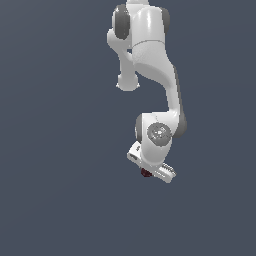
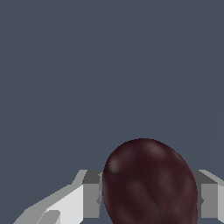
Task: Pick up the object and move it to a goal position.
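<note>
object (image 2: 151, 183): dark maroon lump, smooth-ish w/ faint creases. I see it sitting between the two fingers in wrist view, filling most of the gap.
object, ext view (image 1: 146, 173): just a small dark red speck poking out under the hand, on the exterior view's left side of it. Most of it hidden behind the hand body.
gripper (image 1: 148, 175): clamped on the object as far as I can read it. Wrist view shows a grey pad (image 2: 92, 194) hard against one flank and another pad against the other, no gap visible either side.
arm (image 1: 150, 60): white w/ grey joint caps, comes in from the top edge; base in view, to the left.
writing/labels: none I can read anywhere. Round grey disc on the wrist joint (image 1: 160, 133) has some pattern, too blurry to make out.
surroundings: flat slate-blue bg (image 1: 50, 150) in both views. Can't tell floor from backdrop.
cut off: bottom of object & outer parts of fingers clipped by wrist frame edge.
</note>
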Robot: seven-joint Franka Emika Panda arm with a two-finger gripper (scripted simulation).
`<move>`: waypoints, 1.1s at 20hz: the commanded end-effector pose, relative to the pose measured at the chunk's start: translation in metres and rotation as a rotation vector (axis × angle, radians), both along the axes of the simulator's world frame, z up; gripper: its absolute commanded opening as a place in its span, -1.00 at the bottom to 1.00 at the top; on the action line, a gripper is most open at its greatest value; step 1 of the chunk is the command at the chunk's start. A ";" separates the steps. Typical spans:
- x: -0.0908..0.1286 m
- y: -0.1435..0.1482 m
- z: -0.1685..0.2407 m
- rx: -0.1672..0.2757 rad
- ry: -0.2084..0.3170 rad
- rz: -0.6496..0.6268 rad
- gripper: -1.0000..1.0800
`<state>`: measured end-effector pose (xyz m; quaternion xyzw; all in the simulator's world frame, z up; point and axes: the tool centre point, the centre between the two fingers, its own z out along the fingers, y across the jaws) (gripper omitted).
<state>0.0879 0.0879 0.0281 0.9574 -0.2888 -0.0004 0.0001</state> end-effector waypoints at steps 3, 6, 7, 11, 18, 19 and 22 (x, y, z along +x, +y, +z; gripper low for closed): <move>0.000 0.000 0.000 0.000 -0.001 0.000 -1.00; 0.000 0.000 0.000 0.000 -0.001 0.000 -1.00; 0.000 0.000 0.000 0.000 -0.001 0.000 -1.00; 0.000 -0.001 0.001 0.000 0.000 0.000 -1.00; -0.001 -0.020 0.021 0.000 0.000 0.000 -1.00; -0.001 -0.025 0.027 0.000 0.000 0.000 -1.00; -0.002 -0.043 0.047 0.001 0.000 0.000 -1.00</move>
